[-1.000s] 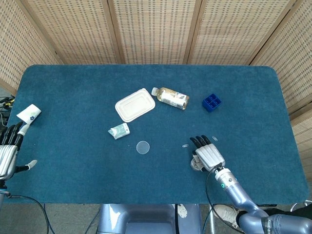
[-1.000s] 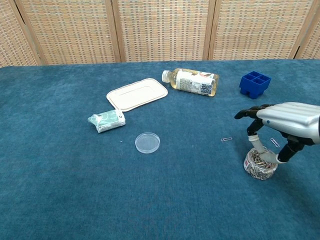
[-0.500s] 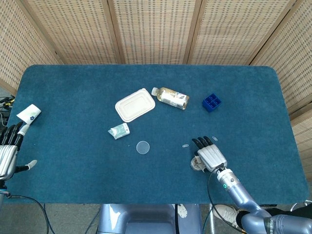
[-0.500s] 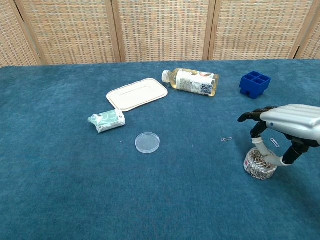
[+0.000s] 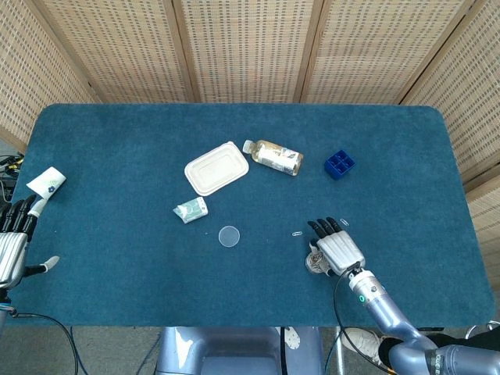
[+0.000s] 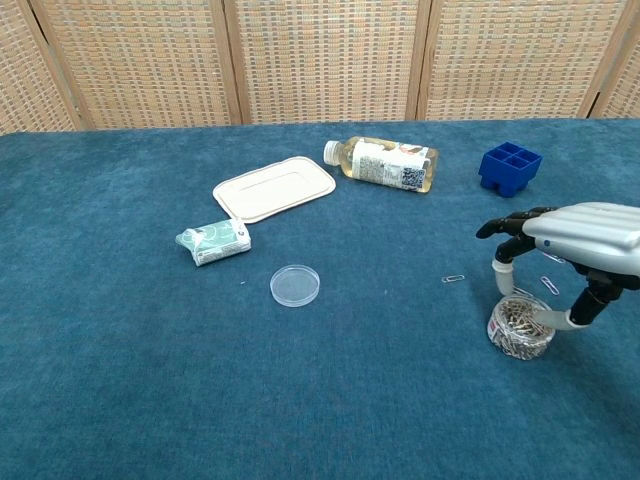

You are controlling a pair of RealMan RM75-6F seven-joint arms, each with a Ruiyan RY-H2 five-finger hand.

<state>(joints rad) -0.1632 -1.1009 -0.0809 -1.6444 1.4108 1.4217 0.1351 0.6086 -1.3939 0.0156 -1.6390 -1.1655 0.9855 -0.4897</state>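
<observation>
My right hand (image 6: 578, 238) hovers over a small clear jar of paper clips (image 6: 520, 328) near the table's front right. Its fingers (image 6: 503, 272) are spread, with one tip just above the jar and the thumb beside the jar's right rim. I see nothing held in it. In the head view the right hand (image 5: 337, 248) covers part of the jar (image 5: 315, 264). My left hand (image 5: 12, 244) lies off the table's left edge with its fingers stretched out and holds nothing. A white paper cup (image 5: 45, 183) lies beyond it.
A clear round dish (image 6: 296, 285) lies mid-table, with a green tissue pack (image 6: 213, 241), a beige lid (image 6: 274, 188) and a lying bottle (image 6: 383, 164) behind it. A blue compartment block (image 6: 510, 168) sits at the back right. Loose paper clips (image 6: 453, 278) lie near the jar.
My right hand has hardly moved. Its fingertip has come up out of the jar. The left hand has not moved.
</observation>
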